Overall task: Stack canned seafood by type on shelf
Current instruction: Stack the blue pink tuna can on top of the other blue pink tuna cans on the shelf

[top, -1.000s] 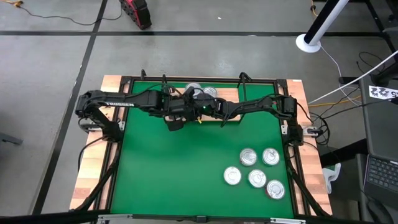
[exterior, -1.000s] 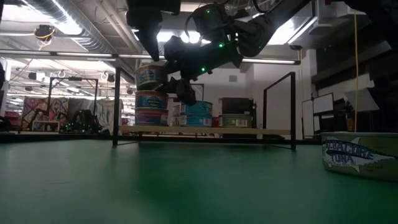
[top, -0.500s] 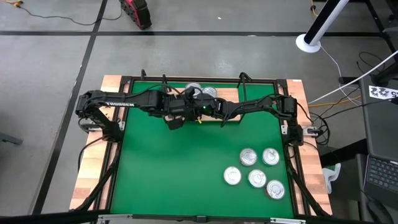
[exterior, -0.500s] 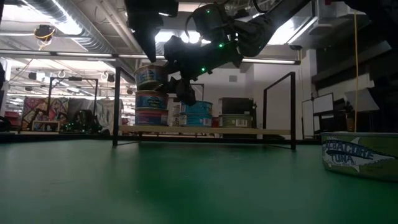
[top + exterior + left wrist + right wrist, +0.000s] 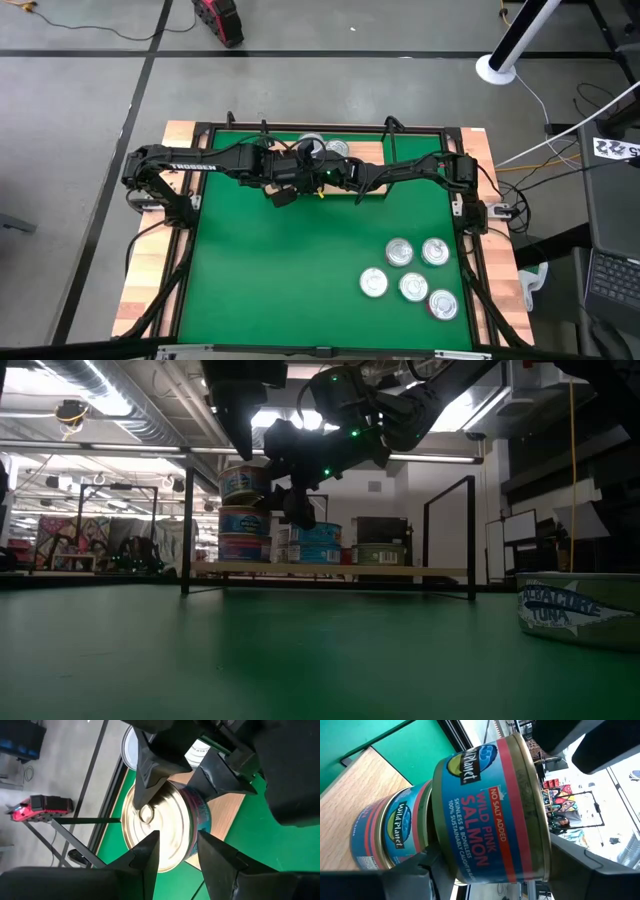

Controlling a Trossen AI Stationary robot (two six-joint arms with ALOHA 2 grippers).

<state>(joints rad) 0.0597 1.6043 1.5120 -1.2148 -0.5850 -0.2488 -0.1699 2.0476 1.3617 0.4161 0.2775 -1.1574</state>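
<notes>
On the light-wood shelf (image 5: pixel 400 571) at the table's far middle stands a stack of salmon tins (image 5: pixel 245 535). Beside it stand two stacked teal tins (image 5: pixel 322 543) and a darker tin (image 5: pixel 380 552). My right gripper (image 5: pixel 290 485) comes in level from the right and is shut on the top salmon tin (image 5: pixel 490 805). My left gripper (image 5: pixel 178 840) points down just above that tin's gold lid (image 5: pixel 160 840), fingers a little apart. In the high view both grippers (image 5: pixel 295 180) meet over the shelf and hide the stack. My right gripper pinches the top tin at its edge, one finger (image 5: pixel 147 780) over the lid and one (image 5: pixel 420 875) at its underside. The fingers come in level from the table's right. The tin sits upright over the tin below (image 5: pixel 395 835); whether it rests on it I cannot tell. My left gripper: I cannot tell whether its fingertips touch the lid.
Several loose tins with silvery lids (image 5: pixel 410 275) stand on the green mat at the near right; one tuna tin shows in the low view (image 5: pixel 578 610). Two more lids (image 5: pixel 325 146) show at the back of the shelf. Black wire uprights (image 5: pixel 187 530) frame the shelf.
</notes>
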